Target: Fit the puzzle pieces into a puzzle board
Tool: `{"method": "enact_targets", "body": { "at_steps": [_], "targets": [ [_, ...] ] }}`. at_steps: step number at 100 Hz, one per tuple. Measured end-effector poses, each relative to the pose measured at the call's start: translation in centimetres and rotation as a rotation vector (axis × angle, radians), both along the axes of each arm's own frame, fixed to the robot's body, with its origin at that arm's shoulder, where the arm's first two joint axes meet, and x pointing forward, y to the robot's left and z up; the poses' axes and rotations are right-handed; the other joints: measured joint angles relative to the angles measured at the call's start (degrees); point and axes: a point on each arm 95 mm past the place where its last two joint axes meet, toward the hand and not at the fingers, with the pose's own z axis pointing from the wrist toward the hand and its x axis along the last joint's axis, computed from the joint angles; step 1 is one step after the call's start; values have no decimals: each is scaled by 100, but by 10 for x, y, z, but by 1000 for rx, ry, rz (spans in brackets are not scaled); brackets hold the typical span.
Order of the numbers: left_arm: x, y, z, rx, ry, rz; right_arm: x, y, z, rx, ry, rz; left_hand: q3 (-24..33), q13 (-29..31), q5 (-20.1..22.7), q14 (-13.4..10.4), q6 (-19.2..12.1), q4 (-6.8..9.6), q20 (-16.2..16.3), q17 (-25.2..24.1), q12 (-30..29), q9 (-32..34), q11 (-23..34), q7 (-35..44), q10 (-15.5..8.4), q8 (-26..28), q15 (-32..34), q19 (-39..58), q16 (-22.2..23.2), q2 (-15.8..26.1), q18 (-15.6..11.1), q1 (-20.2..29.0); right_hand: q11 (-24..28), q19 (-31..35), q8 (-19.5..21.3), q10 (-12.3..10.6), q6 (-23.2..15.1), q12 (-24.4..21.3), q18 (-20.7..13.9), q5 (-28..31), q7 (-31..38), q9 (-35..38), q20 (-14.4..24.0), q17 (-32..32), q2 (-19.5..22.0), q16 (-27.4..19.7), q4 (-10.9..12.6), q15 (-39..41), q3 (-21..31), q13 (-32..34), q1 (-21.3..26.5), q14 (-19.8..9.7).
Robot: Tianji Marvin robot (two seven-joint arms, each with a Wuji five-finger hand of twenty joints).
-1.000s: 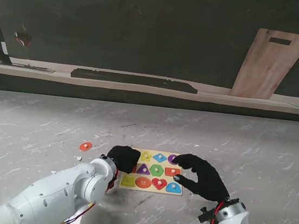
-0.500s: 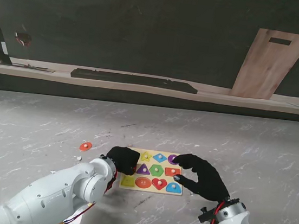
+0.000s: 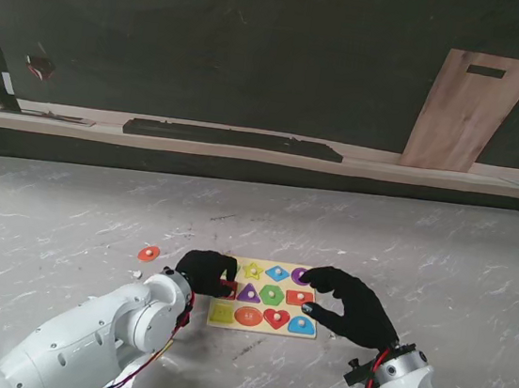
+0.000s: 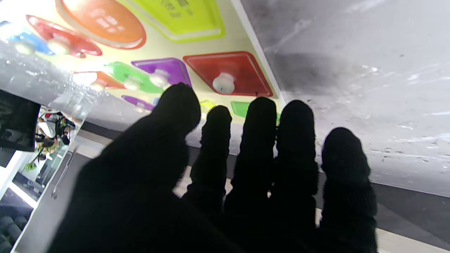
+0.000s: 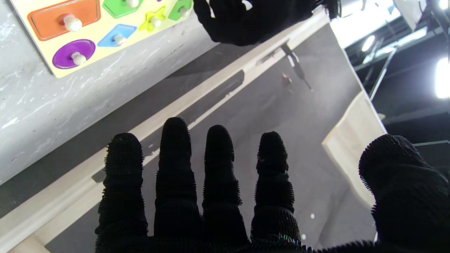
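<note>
Marble table (image 3: pixel 440 264), orange disc (image 3: pixel 148 253) beside puzzle board (image 3: pixel 307 332)

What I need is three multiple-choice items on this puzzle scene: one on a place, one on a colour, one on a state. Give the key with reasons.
1. Where is the loose orange disc?
A. In the puzzle board
B. On the table, left of the board
C. In a hand

2. What colour is the round piece in the board's far right corner?
A. Purple
B. Yellow
C. Black

3. What state is the right hand in?
A. Open, holding nothing
B. Shut on a piece
C. Out of view

Key:
1 B: the stand view shows the disc on bare marble, apart from the board.
2 A: the stand and right wrist views both show it purple with a white knob.
3 A: the right wrist view shows the fingers spread with nothing between them.
</note>
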Motion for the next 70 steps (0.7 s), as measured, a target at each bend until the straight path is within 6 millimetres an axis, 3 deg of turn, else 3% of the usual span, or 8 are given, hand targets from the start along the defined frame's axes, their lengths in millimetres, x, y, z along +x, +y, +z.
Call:
{"method": "enact_targets", "body": {
  "at_steps": [38,50,70],
  "targets": [
    [-1,6,4,-75,-43,26,1,0,0,-4,0,1,-99,-240,3,40,27,0,0,-168,-74,-253,11,-75,61,0,-93,-133,-4,67,0,11,0,0,0,0,0,0,0,0,0,0,0,0,0,0,0,0,0,0,0,0],
    [0,19,10,-80,-92,36,1,0,0,-7,-1,1,-133,-412,-1,61,201,0,0,-345,-203,-496,-100,-236,82,-45,-202,-232,-6,336,0,-11,0,0,0,0,0,0,0,0,0,0,0,0,1,0,0,0,0,0,0,0],
    [-4,51,26,-108,-164,56,2,4,-2,-26,-4,8,-591,-1181,-328,68,374,0,-48,-860,-735,-1422,-862,-890,196,-44,-836,-541,-10,796,0,-447,0,0,0,0,0,0,0,0,0,0,0,0,1,0,0,1,0,0,0,0]
  ]
}}
